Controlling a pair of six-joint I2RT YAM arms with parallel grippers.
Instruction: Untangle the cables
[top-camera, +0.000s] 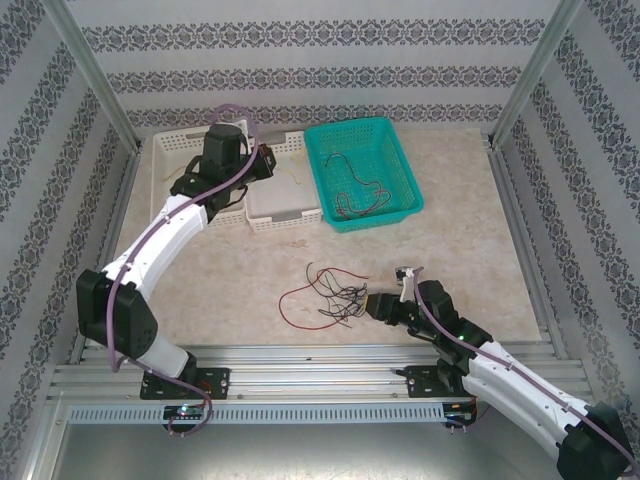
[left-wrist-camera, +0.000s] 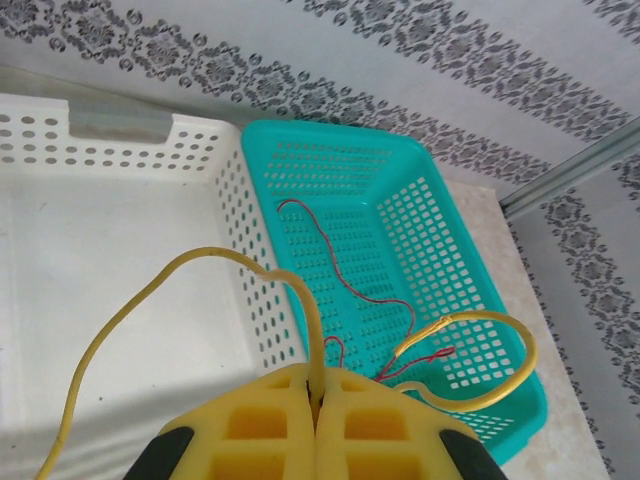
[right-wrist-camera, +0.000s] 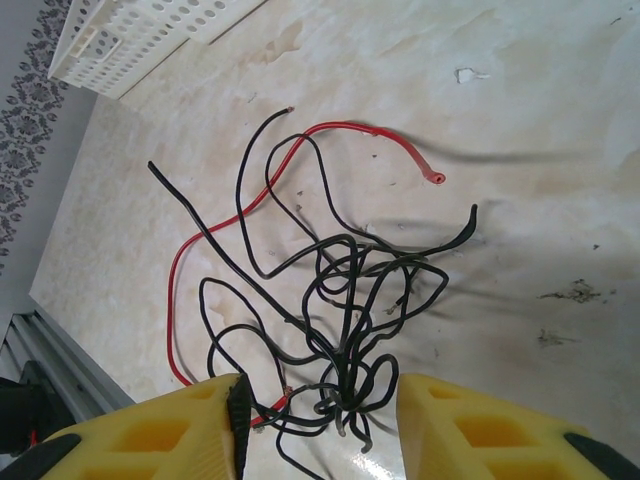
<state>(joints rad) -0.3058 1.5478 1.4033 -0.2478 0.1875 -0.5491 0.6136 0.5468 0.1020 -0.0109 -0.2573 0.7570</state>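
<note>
Left claw: pads pressed shut on the yellow cable, just left of the teal basket.
Right claw: jaws partly apart, straddling the tangle, nothing clamped.
Tangle: black and red cables on the tabletop, well in front of the teal basket.
Teal basket: loose cables lie inside.

Lab rig: aluminium frame, wallpapered walls

White-shelled left arm and right arm with black joint housings; thick mauve cable along each. Left hand, right hand: blocky yellow pads, black-backed.
</note>
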